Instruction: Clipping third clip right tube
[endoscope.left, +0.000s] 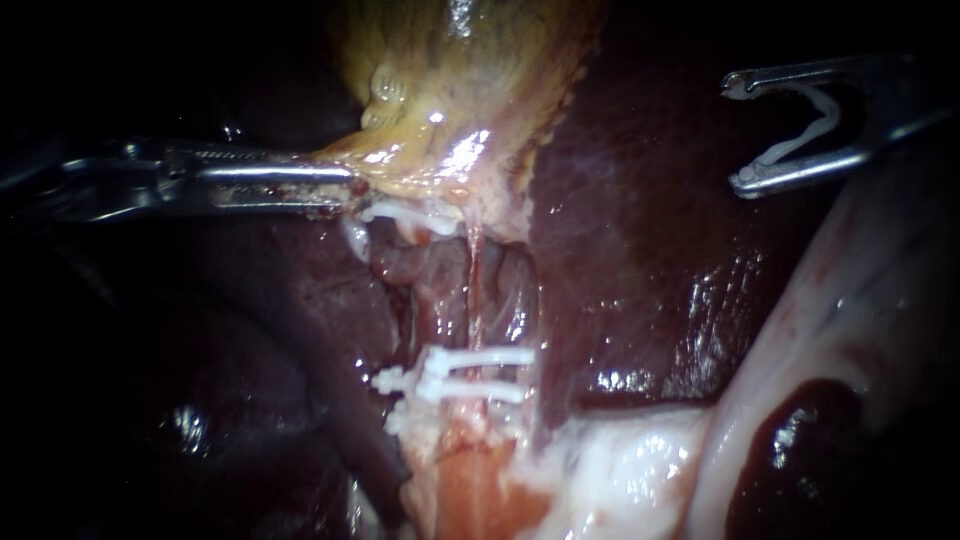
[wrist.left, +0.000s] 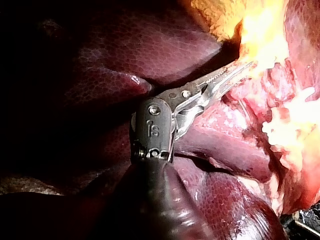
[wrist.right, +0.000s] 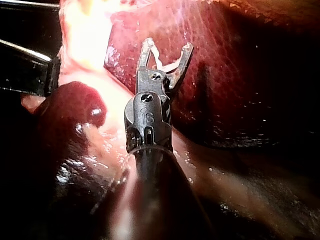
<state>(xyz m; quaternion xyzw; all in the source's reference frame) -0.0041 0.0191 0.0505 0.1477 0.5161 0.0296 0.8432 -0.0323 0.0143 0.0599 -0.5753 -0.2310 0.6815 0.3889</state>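
Note:
A thin reddish tube (endoscope.left: 474, 290) runs from the yellowish gallbladder (endoscope.left: 470, 80) down to two white clips (endoscope.left: 478, 372) lying across it one below the other. Another white clip (endoscope.left: 400, 212) sits just under the gallbladder's edge. My left instrument (endoscope.left: 340, 185) reaches in level from the left, its jaws shut on the gallbladder's lower edge (wrist.left: 235, 75). My right instrument (endoscope.left: 738, 137) hangs at the upper right over the liver, far from the tube. Its jaws stand wide apart with an open white clip (endoscope.left: 805, 130) held between them, also seen as the clip (wrist.right: 162, 62) inside the jaws (wrist.right: 167, 50).
Dark red liver (endoscope.left: 650, 250) lies between the right instrument and the tube. Pale, glistening tissue (endoscope.left: 830, 330) spreads across the lower right. More white clip ends (endoscope.left: 390, 382) show left of the two clips. The left side is dark liver (endoscope.left: 200, 400).

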